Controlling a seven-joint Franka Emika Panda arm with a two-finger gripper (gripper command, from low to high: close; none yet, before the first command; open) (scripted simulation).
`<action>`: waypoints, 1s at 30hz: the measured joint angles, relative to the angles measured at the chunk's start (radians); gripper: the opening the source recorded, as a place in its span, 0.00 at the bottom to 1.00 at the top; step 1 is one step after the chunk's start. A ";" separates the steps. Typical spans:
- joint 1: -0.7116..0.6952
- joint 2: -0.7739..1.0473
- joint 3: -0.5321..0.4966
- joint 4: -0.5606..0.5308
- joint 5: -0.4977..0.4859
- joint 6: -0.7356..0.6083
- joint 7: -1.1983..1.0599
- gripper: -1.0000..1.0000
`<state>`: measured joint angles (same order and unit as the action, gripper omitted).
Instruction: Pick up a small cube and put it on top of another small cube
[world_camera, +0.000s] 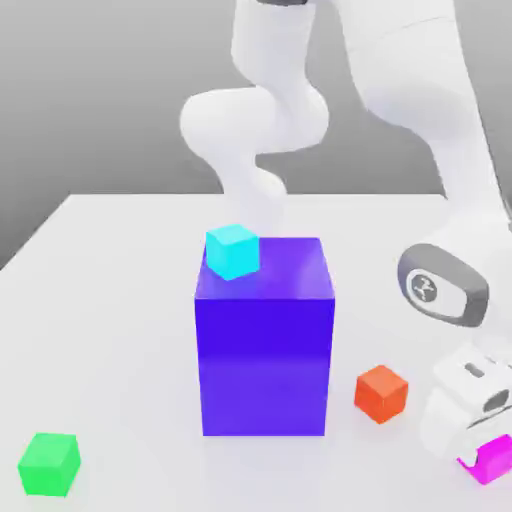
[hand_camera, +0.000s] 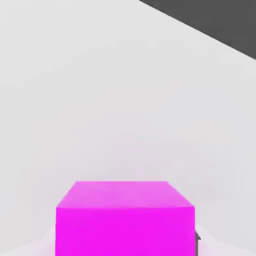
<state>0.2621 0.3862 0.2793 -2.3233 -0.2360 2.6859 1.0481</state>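
Four small cubes are seen on the smooth white table (world_camera: 120, 300). At the exterior view's left lies a green cube (world_camera: 49, 464); a cyan cube (world_camera: 233, 250) is set atop the big glossy blue-purple block (world_camera: 264, 340); an orange cube (world_camera: 381, 392) follows. At the right, the small magenta cube (world_camera: 494, 460) is pinched by the gripper (world_camera: 480, 455), low by the tabletop.

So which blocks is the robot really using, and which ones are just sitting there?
In the job:
- magenta cube, down by the gripper, whose jaws are shut on it
- another small cube to stack it on; which one, I cannot tell

Maybe just lying about:
- orange cube
- green cube
- cyan cube on top of the big blue block
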 joint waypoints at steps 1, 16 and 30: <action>-0.023 -0.024 -0.004 -0.006 0.018 -0.018 -0.006 0.00; -0.478 -0.175 -0.284 -0.081 0.214 -0.076 0.046 0.00; -0.641 -0.096 -0.400 -0.035 0.309 -0.040 0.054 1.00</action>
